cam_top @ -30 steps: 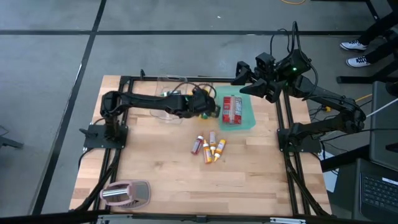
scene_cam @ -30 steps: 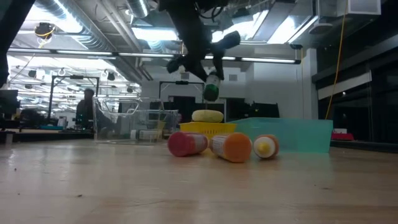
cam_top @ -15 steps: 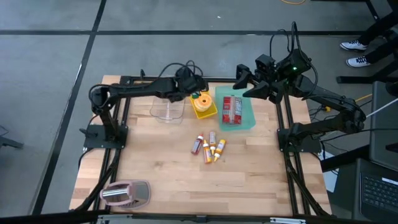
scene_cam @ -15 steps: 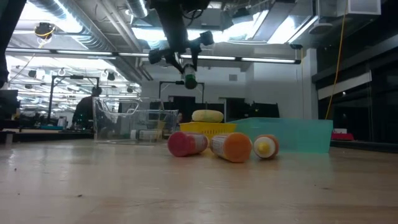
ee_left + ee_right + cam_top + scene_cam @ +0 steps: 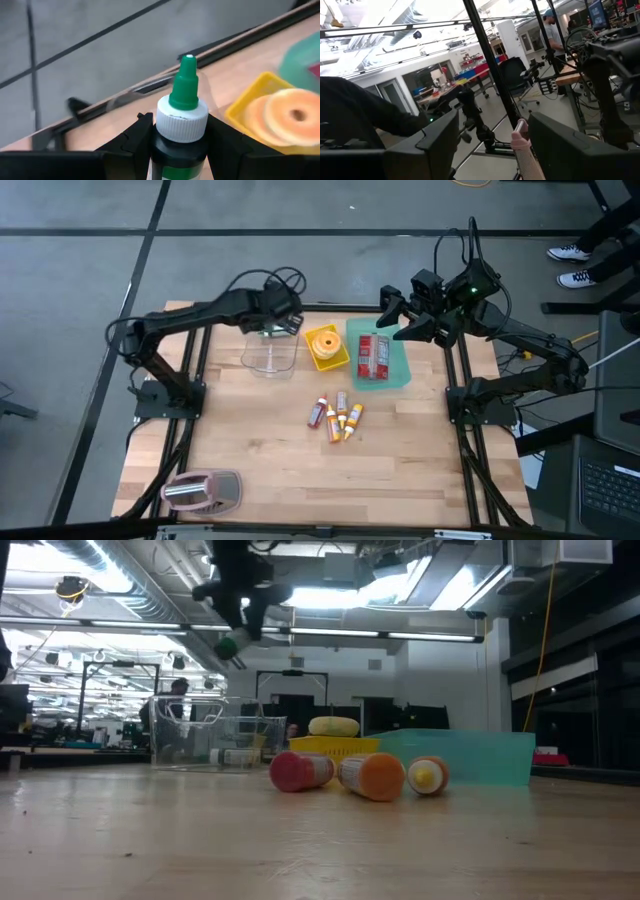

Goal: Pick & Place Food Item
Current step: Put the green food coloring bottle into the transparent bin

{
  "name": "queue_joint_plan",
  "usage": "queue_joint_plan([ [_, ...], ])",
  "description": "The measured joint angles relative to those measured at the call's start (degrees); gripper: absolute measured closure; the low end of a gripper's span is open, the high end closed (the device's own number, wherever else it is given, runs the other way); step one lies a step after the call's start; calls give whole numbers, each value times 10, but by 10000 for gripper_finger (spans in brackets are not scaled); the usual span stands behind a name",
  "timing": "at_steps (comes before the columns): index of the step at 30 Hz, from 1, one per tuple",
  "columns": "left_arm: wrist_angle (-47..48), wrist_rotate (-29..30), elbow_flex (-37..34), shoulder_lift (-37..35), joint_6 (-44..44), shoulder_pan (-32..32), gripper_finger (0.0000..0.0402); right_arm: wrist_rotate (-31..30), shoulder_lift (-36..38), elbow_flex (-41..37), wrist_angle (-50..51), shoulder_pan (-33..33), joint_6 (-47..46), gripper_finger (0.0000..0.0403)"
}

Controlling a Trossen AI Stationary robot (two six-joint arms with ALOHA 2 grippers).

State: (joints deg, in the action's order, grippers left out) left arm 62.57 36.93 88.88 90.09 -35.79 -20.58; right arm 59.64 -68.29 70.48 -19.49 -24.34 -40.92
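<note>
Here the left end effector (image 5: pixel 177 145) is clamped on a bottle (image 5: pixel 182 120) with a green nozzle, a white collar and a dark body, its two fingers (image 5: pixel 137 142) pressing the sides. No writing on the bottle can be read. In the high view the left end effector (image 5: pixel 275 315) hangs over the back of the counter (image 5: pixel 260 470), above a clear bin (image 5: pixel 270 352); in the low view the bottle (image 5: pixel 228 646) is well up in the air over that bin (image 5: pixel 215 735).

Just beside the bin stands a yellow tray (image 5: pixel 328 348) holding a ring-shaped food piece (image 5: pixel 287 110). Next comes a teal tray (image 5: pixel 400 370) with red packets (image 5: pixel 373 356) whose print is too small to read. Nearer the middle of the counter lie several small bottles (image 5: pixel 335 417) on their sides, with red, orange and yellow ends in the low view (image 5: pixel 375 775). A pink appliance (image 5: pixel 200 491) sits at the front left corner.

The right end effector (image 5: pixel 392 315) waits with its fingers spread apart and holding nothing, raised over the back right corner near the teal tray.

The counter is pale wood planking in a black frame on a grey floor (image 5: pixel 80 270). Beyond is a workshop with ceiling lights, desks and a person (image 5: pixel 552 30) standing at a distance.
</note>
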Motion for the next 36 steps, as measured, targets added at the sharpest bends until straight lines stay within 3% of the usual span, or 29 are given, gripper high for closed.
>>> queue_joint_plan([
  [6, 2, -14, 0, -23, 25, -20, 257, 0, 0, 0, 0, 0, 6, 166],
  [10, -5, -49, -47, -33, -99, -55, 257, -1, 0, 0, 0, 0, 8, 166],
  [18, -190, -102, -209, -79, -306, -78, 257, -2, 0, 0, 0, 0, 8, 166],
  [31, -240, -10, -295, -78, -718, -39, 257, -2, 0, 0, 0, 0, 9, 166],
  [36, -263, -5, -296, -67, -794, -41, 257, -2, 0, 0, 0, 0, 9, 166],
])
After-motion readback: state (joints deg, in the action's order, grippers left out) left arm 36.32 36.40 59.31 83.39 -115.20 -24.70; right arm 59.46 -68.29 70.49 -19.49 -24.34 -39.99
